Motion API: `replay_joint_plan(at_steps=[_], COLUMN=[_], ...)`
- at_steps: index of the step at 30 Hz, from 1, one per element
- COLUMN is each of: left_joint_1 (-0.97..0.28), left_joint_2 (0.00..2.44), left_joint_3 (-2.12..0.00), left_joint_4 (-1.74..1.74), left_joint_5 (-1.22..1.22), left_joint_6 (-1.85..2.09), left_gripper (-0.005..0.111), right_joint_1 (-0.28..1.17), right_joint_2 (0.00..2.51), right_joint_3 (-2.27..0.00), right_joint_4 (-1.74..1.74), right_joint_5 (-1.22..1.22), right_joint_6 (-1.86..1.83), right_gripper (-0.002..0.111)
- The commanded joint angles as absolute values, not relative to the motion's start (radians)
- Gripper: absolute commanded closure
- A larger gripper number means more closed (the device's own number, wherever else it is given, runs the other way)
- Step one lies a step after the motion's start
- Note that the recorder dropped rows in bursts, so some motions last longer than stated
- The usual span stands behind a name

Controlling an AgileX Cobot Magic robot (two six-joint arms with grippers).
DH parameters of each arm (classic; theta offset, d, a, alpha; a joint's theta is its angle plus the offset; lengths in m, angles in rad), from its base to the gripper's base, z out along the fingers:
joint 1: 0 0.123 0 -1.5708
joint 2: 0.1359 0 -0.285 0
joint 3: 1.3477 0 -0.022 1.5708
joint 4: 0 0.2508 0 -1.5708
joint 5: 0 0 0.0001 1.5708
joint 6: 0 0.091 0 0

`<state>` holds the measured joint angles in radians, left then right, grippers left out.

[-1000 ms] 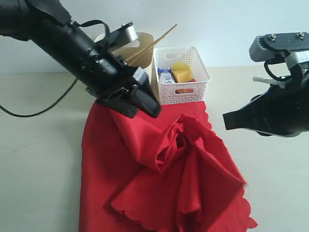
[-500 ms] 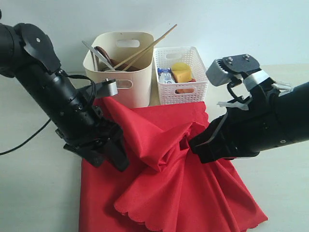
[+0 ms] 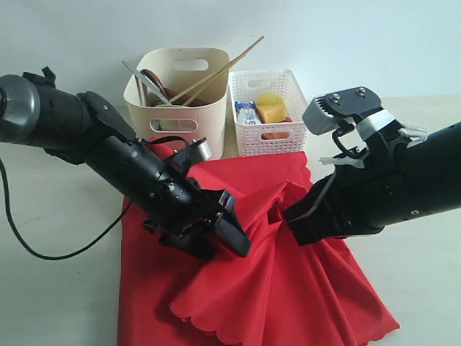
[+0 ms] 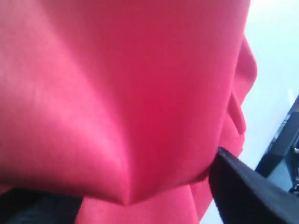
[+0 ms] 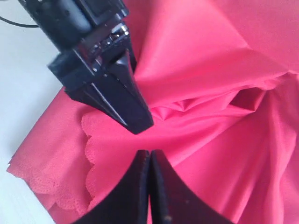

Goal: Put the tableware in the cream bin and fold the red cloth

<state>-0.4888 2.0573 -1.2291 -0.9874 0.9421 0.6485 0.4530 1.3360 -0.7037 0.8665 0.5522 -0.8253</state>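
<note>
Pale tabletop [image 3: 50,288] carries the red cloth [image 3: 288,295], which lies rumpled in front of the cream bin [image 3: 209,122], bunched into raised folds at its middle. The left gripper [image 3: 223,249] sits low on those folds, jaws spread wide, cloth bulging between them but unpinched. The right gripper [image 3: 290,216] points at the bunched centre, fingers pressed together with nothing seen between them. Chopsticks [image 3: 230,63] jut from the bin, beside a white lattice basket [image 3: 270,137].
</note>
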Motion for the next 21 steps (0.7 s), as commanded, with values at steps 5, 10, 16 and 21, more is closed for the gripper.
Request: replay_joint_plan(at_steps=[5,10,16,21], left_joint_1=[-0.531,-0.538,-0.527,-0.498], left_joint_2=[2.059,2.059,2.057,2.019], left_joint_3=[-1.332,-1.416,-1.475,-1.48], left_joint_4=[-1.195,-1.229,-1.159,-0.997], left_joint_5=[0.87,0.807,0.747,0.745], left_joint_6=[0.811,0.846,0.859,0.785], left_gripper=[0.037,0.037,0.037,0.037], right_joint_1=[0.453,0.453,0.453,0.453], right_joint_2=[1.339,1.339,1.339,1.339], right_joint_3=[-0.703,-0.703,-0.703,-0.703], right_joint_4=[0.848,0.803,0.788,0.767], right_joint_5=[0.525,0.525,0.525,0.51], right_joint_6=[-0.835,-0.835,-0.831,-0.799], right_gripper=[0.108,0.108,0.108,0.108])
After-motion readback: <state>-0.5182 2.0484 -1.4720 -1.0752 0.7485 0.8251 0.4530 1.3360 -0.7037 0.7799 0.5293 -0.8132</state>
